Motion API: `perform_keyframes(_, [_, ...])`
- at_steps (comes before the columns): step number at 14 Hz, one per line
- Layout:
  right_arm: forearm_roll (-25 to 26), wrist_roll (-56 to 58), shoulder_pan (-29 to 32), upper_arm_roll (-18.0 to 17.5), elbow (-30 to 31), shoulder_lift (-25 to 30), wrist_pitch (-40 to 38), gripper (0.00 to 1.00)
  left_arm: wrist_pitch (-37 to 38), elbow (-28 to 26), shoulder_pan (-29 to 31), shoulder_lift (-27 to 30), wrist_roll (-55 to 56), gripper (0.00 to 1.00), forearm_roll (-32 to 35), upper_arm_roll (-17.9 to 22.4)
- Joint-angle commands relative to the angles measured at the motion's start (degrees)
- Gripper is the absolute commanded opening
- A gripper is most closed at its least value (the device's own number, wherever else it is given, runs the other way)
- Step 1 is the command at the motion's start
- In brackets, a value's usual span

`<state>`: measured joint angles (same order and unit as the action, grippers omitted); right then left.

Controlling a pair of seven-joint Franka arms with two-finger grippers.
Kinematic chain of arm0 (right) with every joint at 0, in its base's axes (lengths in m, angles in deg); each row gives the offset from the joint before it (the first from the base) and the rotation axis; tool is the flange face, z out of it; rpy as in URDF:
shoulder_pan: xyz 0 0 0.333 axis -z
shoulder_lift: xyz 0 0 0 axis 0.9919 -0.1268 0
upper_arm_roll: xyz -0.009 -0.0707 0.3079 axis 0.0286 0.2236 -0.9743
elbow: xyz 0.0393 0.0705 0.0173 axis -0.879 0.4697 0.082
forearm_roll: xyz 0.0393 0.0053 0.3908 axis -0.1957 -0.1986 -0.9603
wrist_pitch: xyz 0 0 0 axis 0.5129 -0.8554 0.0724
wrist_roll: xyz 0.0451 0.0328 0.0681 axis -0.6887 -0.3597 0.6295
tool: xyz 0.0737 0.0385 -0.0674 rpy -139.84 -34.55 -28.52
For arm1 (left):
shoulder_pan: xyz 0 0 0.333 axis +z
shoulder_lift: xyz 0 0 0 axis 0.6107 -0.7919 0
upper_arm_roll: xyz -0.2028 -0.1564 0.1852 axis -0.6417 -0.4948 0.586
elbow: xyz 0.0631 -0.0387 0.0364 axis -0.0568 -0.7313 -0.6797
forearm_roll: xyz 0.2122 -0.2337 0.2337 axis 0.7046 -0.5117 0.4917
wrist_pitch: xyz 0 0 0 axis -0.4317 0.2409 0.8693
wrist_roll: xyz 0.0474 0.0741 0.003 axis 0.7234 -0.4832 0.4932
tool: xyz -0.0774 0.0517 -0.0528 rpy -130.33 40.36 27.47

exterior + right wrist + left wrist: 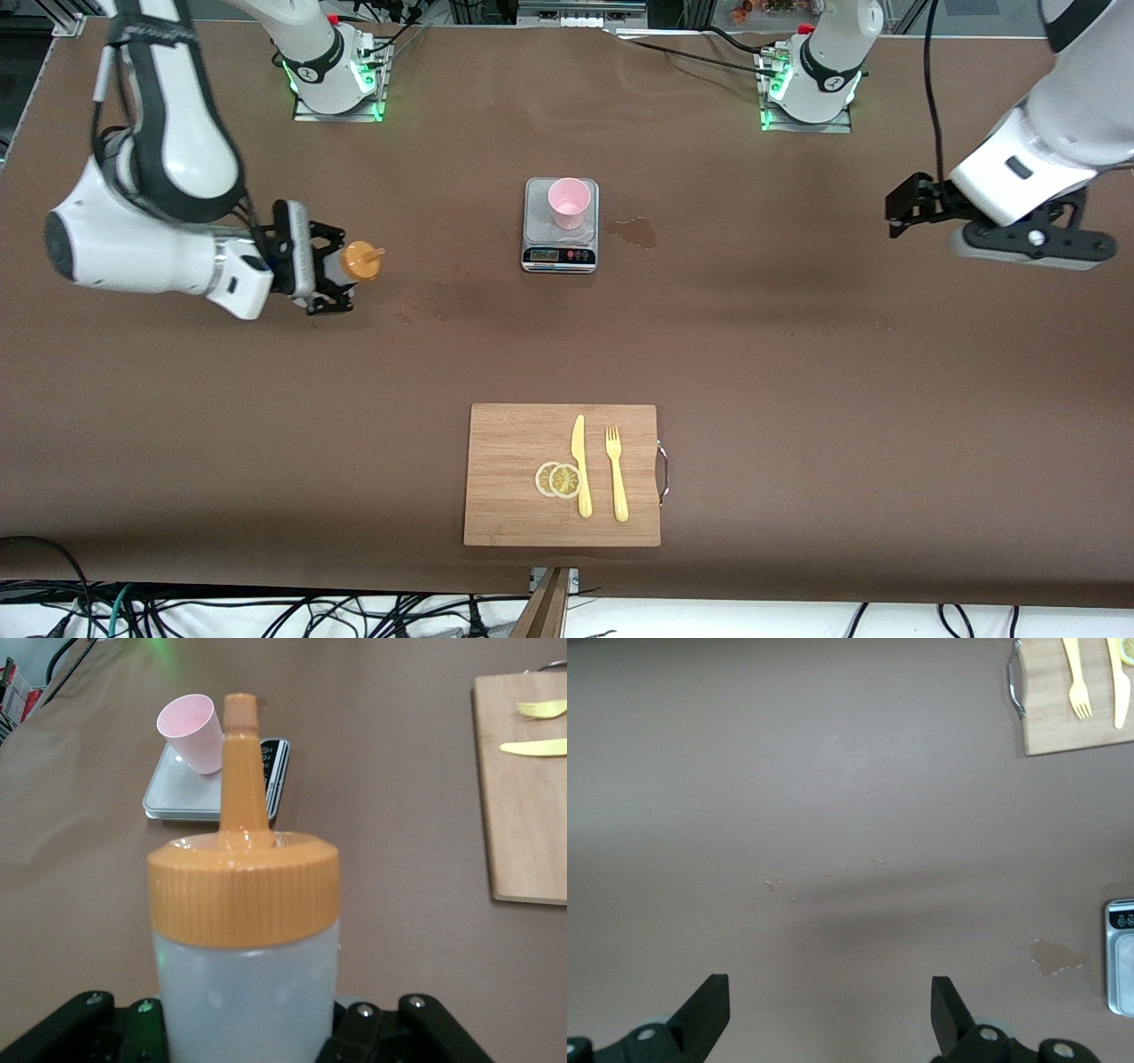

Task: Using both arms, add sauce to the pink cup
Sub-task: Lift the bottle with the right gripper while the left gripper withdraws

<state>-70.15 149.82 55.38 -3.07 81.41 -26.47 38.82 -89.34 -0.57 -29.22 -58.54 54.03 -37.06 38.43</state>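
Observation:
The pink cup (568, 202) stands upright on a small silver kitchen scale (560, 252) in the middle of the table; it also shows in the right wrist view (190, 731). My right gripper (341, 270) is shut on the sauce bottle (361, 260), frosted white with an orange nozzle cap (244, 890), held roughly upright over the table toward the right arm's end, well apart from the cup. My left gripper (904, 211) hangs open and empty over bare table at the left arm's end; its fingers stand wide apart in the left wrist view (830, 997).
A brown sauce stain (634, 232) lies on the table beside the scale toward the left arm's end. A wooden cutting board (514, 443) with a yellow knife, a yellow fork and lemon slices lies near the front camera's table edge.

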Motion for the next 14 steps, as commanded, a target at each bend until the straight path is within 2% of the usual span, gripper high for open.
perform_keyframes(1, [4.76, -8.78, -6.05, 0.19, 5.61, 5.53, 2.93, 0.09, -2.18, -6.83, -3.91, 5.98, -1.30, 1.00, -0.77, 6.25])
perform_keyframes(3, [7.93, -14.93, -10.18, 0.19, 5.61, 5.71, 3.63, 0.10, -3.06, -6.49, -5.60, 5.99, -1.21, 1.00, -0.95, 11.01])
perform_keyframes(7, [16.27, -29.34, -19.32, -0.25, 6.14, 5.71, 6.53, 0.10, -3.50, -6.22, -4.90, 5.82, -1.03, 1.00, -1.65, 11.29])
perform_keyframes(9, [19.27, -34.44, -20.04, -2.87, 6.14, 5.62, 6.80, 0.10, -6.13, -6.49, -4.11, 5.81, -1.30, 1.00, -2.00, 11.29])
perform_keyframes(11, [22.87, -40.16, -21.62, -4.03, 6.14, 5.18, 6.89, 0.10, -6.14, -6.40, -4.02, 5.64, -1.47, 1.00, -1.92, 11.29])
perform_keyframes(14, [25.34, -45.00, -21.97, -6.92, 6.41, 4.22, 6.89, 0.10, -6.14, -6.40, -4.28, 5.64, -1.91, 1.00, -1.74, 11.38])
